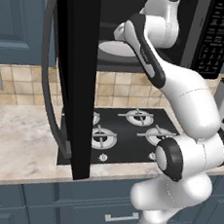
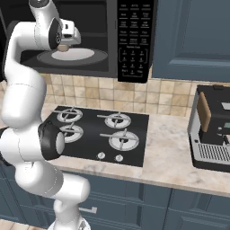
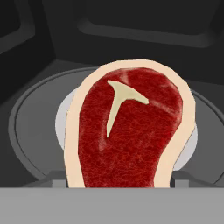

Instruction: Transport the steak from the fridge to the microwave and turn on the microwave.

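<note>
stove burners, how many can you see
4, all on the black stove under the microwave: back left, back right, front left, front right. In the left base view the open microwave door and arm partly hide them.

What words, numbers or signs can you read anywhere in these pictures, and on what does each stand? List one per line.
None can be read.
Microwave keypad: rows of small white button labels, too small and blurred to read.
Stovetop knobs: tiny white marks, unreadable.
Coffee machine: no lettering shows.
Steak: a pale T-shaped streak, which is bone, not a letter.
</note>
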You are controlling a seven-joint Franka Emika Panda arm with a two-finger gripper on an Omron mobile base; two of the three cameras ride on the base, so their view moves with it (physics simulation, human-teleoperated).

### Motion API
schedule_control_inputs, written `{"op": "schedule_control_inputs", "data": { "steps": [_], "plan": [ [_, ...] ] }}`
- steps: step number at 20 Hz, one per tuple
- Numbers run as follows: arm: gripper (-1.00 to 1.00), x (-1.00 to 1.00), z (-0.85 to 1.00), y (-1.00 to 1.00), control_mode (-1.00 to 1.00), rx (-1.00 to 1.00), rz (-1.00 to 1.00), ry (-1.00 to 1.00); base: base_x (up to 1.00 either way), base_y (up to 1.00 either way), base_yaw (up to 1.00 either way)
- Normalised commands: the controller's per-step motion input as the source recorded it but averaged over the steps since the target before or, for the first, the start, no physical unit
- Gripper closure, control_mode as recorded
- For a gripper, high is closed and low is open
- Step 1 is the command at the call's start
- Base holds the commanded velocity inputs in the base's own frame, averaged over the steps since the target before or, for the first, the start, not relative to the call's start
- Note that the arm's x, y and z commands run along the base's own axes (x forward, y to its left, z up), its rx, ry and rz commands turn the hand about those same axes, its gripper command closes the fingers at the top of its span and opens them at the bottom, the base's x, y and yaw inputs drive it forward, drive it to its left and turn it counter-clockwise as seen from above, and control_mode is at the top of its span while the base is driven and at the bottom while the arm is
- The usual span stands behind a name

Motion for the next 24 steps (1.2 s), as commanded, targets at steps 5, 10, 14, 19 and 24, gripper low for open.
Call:
{"op": "schedule_control_inputs", "data": {
  "steps": [5, 10, 14, 19, 24],
  "plan": [
    [1.0, 0.42, -0.09, 0.07, -1.0, -0.1, 0.0, 0.0, 0.0, 0.0, 0.0],
    [1.0, 0.39, -0.05, 0.01, -1.0, -0.03, 0.0, 0.0, 0.0, 0.0, 0.0],
    [1.0, 0.37, -0.07, 0.0, -1.0, 0.0, 0.0, 0.0, 0.0, 0.0, 0.0],
    [1.0, 0.32, -0.07, 0.03, -1.0, 0.0, 0.0, 0.0, 0.0, 0.0, 0.0],
    [1.0, 0.1, -0.11, 0.05, -1.0, 0.0, 0.0, 0.0, 0.0, 0.0, 0.0]
  ]
}}
